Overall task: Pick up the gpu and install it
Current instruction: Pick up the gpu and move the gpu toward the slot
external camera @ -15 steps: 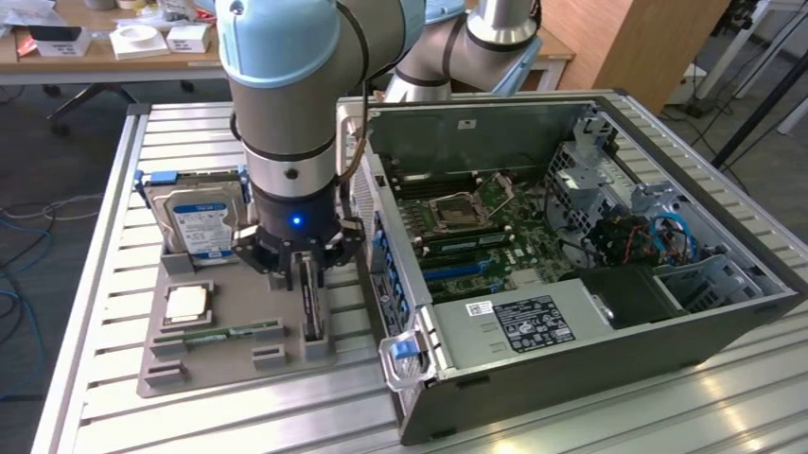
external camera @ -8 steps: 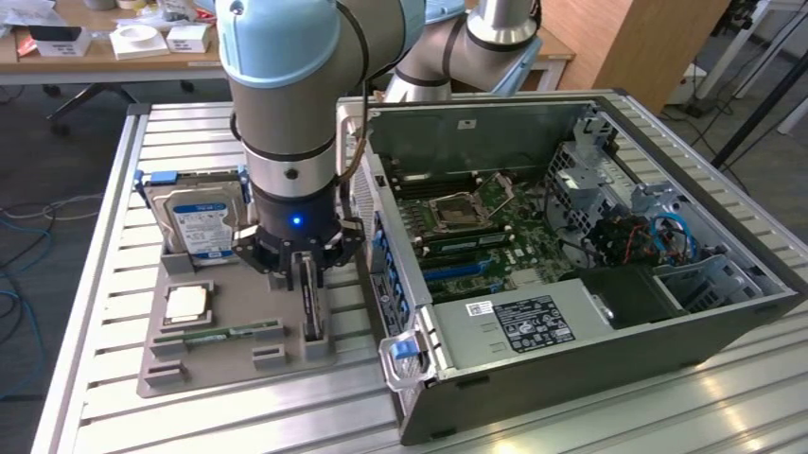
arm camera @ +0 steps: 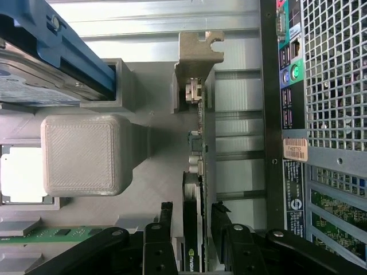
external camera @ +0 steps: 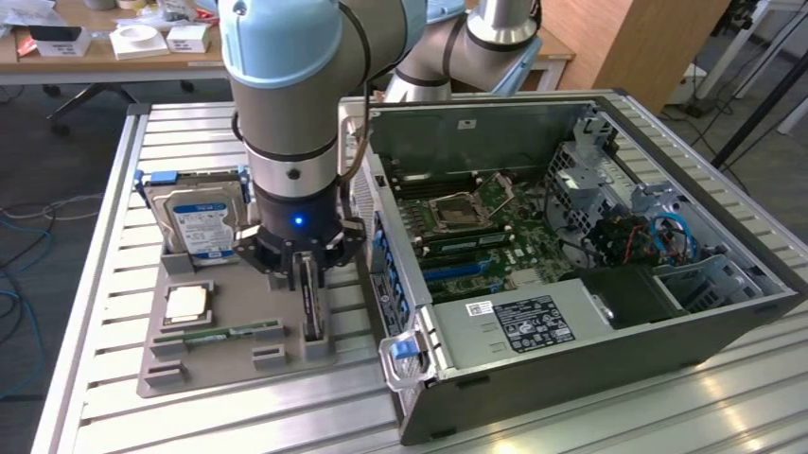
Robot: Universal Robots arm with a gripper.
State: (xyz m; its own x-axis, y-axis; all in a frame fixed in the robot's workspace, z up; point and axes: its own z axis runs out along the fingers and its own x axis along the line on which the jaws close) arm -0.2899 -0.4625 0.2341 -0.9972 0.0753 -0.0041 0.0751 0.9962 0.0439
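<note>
One robot arm reaching down to a parts tray beside an open computer.
At the exterior view's left, a wooden desk point(external camera: 76, 64) stands far off on grey floor point(external camera: 51, 161). Nearer, a slatted metal table point(external camera: 108, 284) carries a grey tray point(external camera: 177, 369). At the tray's right edge, the gpu point(external camera: 312, 307) point(arm camera: 192, 189) stands on edge. The claw point(external camera: 309, 270) point(arm camera: 193, 207) straddles it, partly open and gripping nothing. The computer case point(external camera: 606, 322) lies rightward.
</note>
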